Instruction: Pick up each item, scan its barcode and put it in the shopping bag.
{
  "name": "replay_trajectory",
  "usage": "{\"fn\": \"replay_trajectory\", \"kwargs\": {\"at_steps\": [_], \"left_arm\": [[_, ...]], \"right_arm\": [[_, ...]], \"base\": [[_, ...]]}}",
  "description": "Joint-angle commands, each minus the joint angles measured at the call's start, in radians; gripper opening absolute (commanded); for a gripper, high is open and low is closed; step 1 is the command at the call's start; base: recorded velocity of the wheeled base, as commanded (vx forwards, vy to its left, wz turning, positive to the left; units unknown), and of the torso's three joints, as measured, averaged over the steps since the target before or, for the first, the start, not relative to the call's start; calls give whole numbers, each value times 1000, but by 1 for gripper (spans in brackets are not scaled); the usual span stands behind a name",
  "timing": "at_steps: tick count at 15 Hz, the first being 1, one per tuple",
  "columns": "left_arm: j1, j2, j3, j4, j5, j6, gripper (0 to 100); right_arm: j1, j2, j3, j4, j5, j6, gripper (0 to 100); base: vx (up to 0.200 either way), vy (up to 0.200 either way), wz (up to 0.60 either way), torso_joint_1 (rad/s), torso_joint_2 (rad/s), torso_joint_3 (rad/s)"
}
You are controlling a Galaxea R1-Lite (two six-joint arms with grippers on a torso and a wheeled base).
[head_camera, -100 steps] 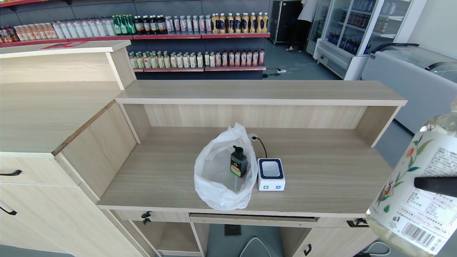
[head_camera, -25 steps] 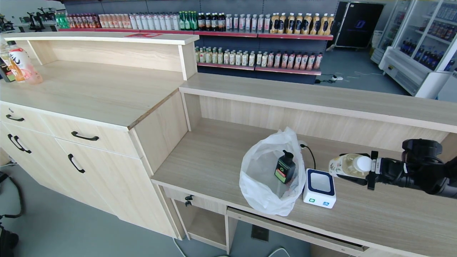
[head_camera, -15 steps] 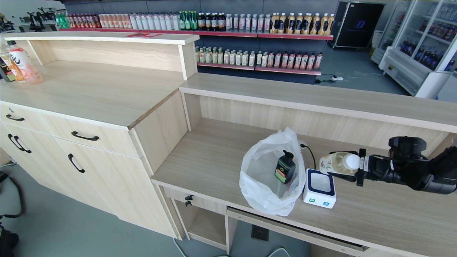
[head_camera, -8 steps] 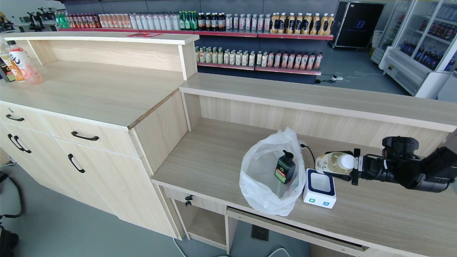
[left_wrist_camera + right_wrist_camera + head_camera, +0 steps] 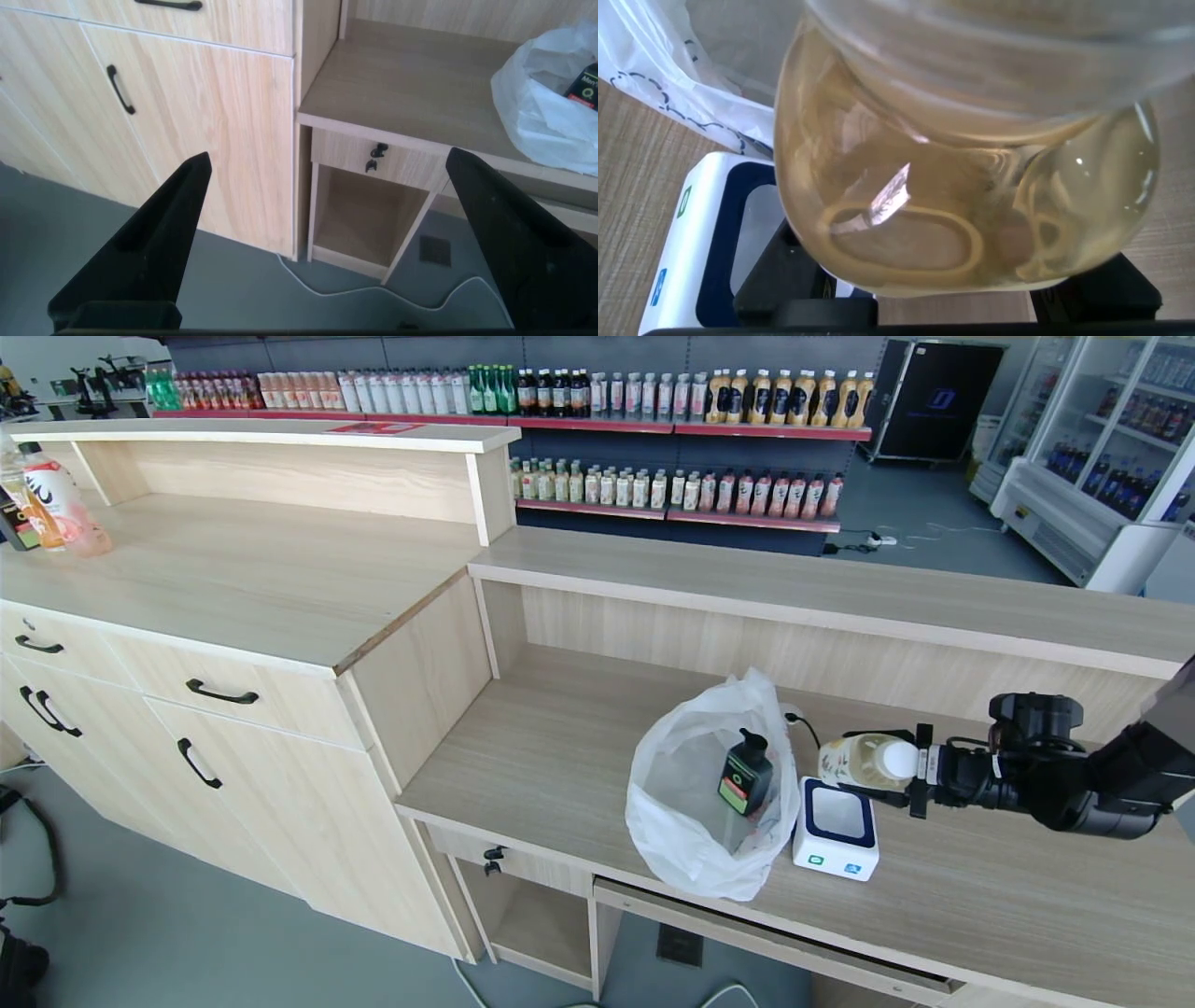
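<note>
Clear bottle (image 5: 857, 761) of pale yellow drink, white-capped, was held horizontal just above the far edge of the white, blue-rimmed scanner (image 5: 834, 828). Beside the scanner stood the open translucent shopping bag (image 5: 670, 835), containing an upright dark pump bottle (image 5: 746, 777).

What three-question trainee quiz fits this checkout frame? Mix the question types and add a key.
1. True or false: the right pincer holds the bottle on its side over the scanner.
2. What sits in the shopping bag? A. a dark pump bottle B. a soda can C. a cereal box
3. Fill in: the left pincer is ___ (open or shut).
Key: 1 true; 2 A; 3 open.
</note>
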Motion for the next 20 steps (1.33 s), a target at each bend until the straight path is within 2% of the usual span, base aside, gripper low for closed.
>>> {"fn": "replay_trajectory", "kwargs": {"at_steps": [1,16,19,20], "left_arm": [[1,0,0,0,0,0,100],[1,0,0,0,0,0,100],[1,0,0,0,0,-2,100],[1,0,0,0,0,-2,100]], "right_arm": [[3,6,-9,-1,0,-1,0],[20,4,-11,-2,0,6,0],[-49,-48,40,5,5,70,0],[-97,-88,51,7,8,133,0]], "base": [[0,0,0,0,0,0],[0,0,0,0,0,0],[0,0,0,0,0,0],[0,0,0,0,0,0]]}}
